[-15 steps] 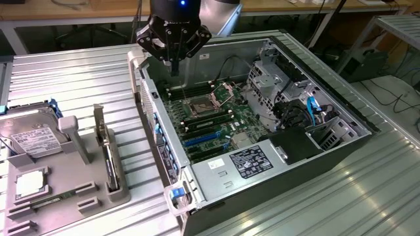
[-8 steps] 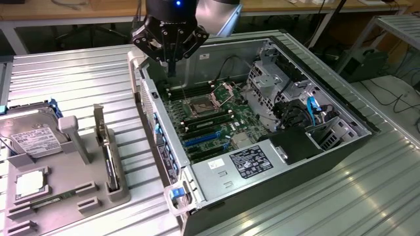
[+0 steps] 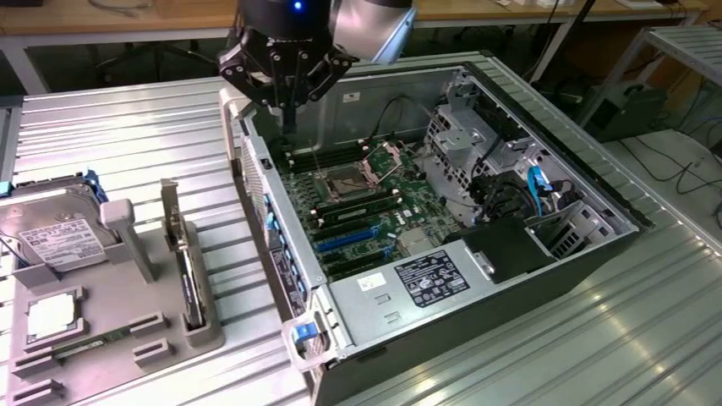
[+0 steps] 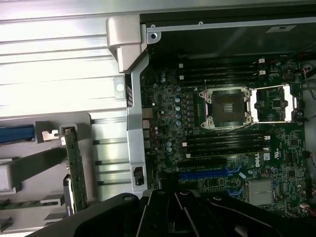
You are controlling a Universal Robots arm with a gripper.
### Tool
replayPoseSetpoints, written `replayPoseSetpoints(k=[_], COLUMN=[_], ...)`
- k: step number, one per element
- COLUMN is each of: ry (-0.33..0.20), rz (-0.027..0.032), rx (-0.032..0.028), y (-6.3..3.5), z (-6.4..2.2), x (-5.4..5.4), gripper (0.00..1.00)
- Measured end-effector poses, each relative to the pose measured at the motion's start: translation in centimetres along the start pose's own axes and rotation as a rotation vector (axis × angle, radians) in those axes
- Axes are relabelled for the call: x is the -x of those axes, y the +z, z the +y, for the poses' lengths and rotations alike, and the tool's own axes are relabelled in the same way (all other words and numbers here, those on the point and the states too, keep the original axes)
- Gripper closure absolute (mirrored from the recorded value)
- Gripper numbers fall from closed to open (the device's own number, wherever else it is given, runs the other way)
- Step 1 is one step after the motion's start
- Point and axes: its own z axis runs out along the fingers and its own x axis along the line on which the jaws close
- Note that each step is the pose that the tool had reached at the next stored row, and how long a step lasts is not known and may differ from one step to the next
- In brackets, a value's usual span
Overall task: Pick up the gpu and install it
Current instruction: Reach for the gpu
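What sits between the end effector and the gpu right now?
In the exterior view, the open computer's case wall and a bare strip of ribbed table lie between the end effector and the gpu.

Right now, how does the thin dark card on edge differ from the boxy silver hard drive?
The gpu is thin and stands on edge; the hard drive is boxy and lies tilted, label showing. The gpu stands nearer the computer case than the hard drive. Both sit in the grey holder.
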Motion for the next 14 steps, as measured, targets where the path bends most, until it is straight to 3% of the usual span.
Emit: replayPoseSetpoints(k=[14], ry=[0.000], rz=[0.0000], rx=[0.0000], y=[-0.06], z=[-0.38], x=[-1.8], gripper=[0.89])
